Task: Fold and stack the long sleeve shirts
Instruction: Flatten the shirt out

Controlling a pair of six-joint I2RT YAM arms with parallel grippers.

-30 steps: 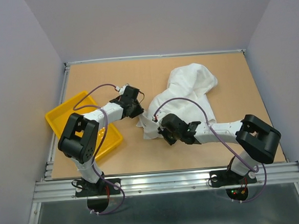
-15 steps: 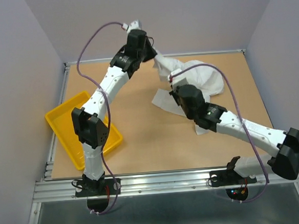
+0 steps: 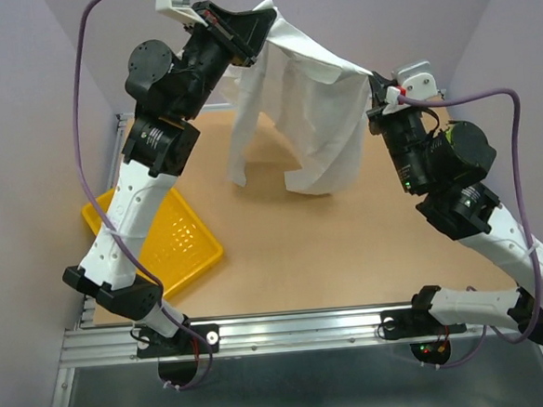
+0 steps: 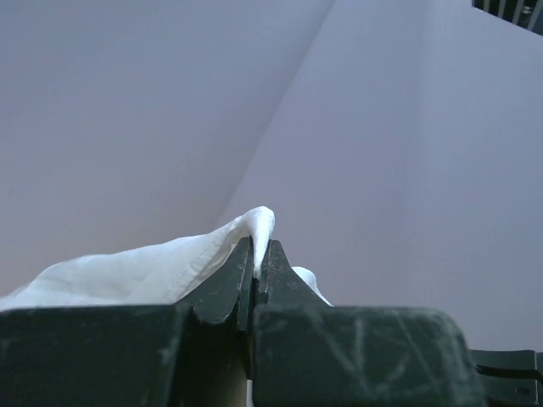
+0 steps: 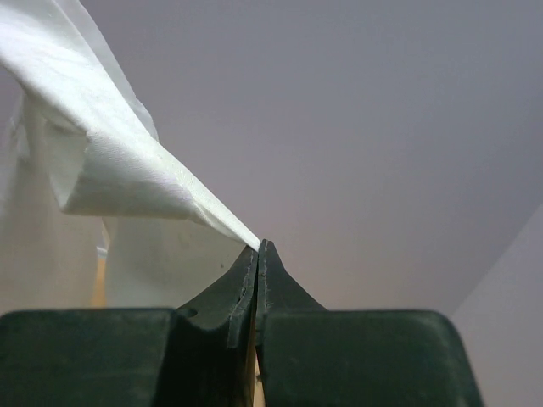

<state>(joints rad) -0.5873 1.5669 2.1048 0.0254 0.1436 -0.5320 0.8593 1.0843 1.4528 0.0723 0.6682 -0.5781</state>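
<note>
One white long sleeve shirt (image 3: 307,108) hangs in the air above the back of the table, stretched between both arms. My left gripper (image 3: 266,16) is raised high at the upper left and shut on one corner of the shirt (image 4: 170,270). My right gripper (image 3: 371,80) is raised at the right and shut on the other corner, the cloth (image 5: 110,161) pulled taut from its tips. The shirt's lower edge dangles just over the tabletop. No other shirt shows.
A yellow tray (image 3: 176,238) with a perforated floor lies at the left of the brown table (image 3: 331,255). Pale walls enclose the back and sides. A metal rail (image 3: 299,330) runs along the near edge by the arm bases.
Both arms have lifted the shirt off the table from a crumpled heap to a hanging spread. The left gripper rose far up and back; the right swung up and right.
</note>
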